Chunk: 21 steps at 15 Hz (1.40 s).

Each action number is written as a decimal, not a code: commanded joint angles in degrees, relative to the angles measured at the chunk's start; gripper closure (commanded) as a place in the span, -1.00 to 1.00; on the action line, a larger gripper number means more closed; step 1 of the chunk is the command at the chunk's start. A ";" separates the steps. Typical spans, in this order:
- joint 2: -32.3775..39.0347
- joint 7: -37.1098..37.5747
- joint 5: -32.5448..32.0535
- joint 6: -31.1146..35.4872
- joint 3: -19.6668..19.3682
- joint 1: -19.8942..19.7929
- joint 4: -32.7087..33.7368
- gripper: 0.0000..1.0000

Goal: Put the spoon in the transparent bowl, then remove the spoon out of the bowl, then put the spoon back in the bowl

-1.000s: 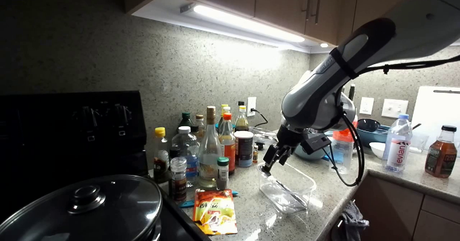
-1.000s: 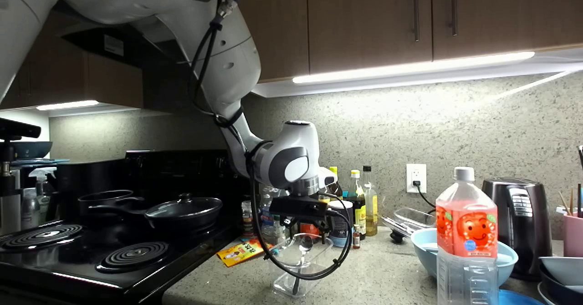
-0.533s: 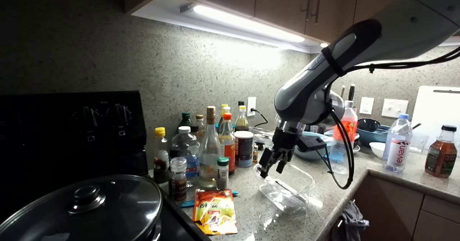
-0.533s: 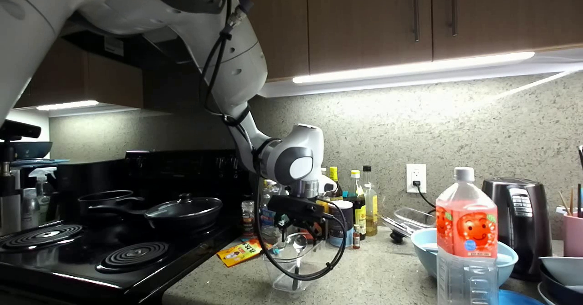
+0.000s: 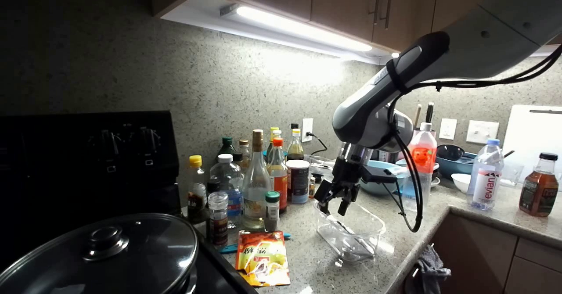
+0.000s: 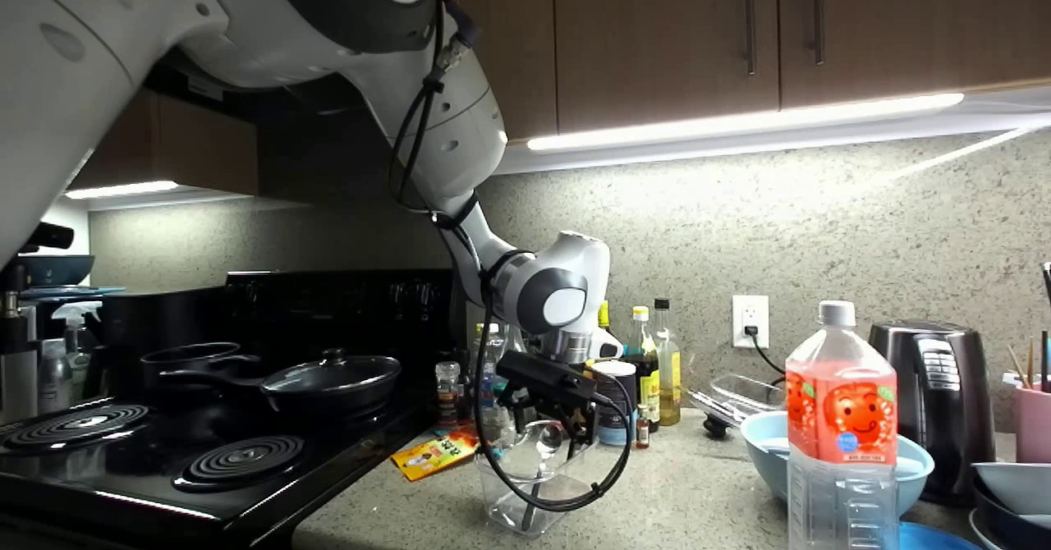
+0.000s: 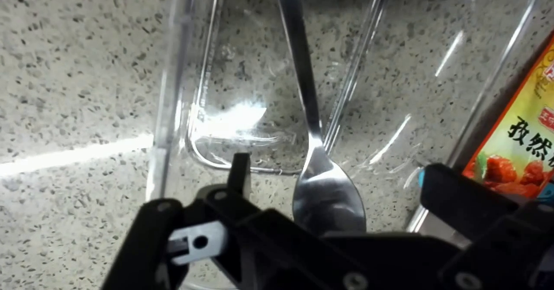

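Near the left edge of the tabletop (image 6: pixel 673 484), beside the stove (image 6: pixel 148 468), lay a red-and-yellow packet (image 6: pixel 435 453); bottles (image 5: pixel 257 197) crowded the back-left corner. Right of the packet, near the front edge, stood the transparent bowl (image 5: pixel 333 241). The spoon (image 7: pixel 312 121) lay aslant inside it, its head raised toward the back edge and its handle sloping down toward the front. At the head hung the pincer (image 5: pixel 333 209), gripping nothing: in the wrist view its jaws stood well apart, with gaps on both sides of the spoon. Farther right came a light blue bowl (image 6: pixel 764 456) and, nearer the front edge, a red-labelled bottle (image 6: pixel 842 419).

Progress, judged from where I stood: the spoon was in the bowl and free, so at least one placing appeared complete. Whether this was the first or the last, the scene did not settle. If the first, lifting out and returning were left; if the last, only withdrawal.
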 commanded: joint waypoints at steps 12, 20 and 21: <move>7.34 2.70 0.08 -2.05 -3.24 -3.65 9.38 -0.22; 7.50 10.19 -18.55 11.69 -11.14 4.89 6.69 0.86; 7.19 11.88 -22.04 13.74 -12.38 6.76 5.90 0.95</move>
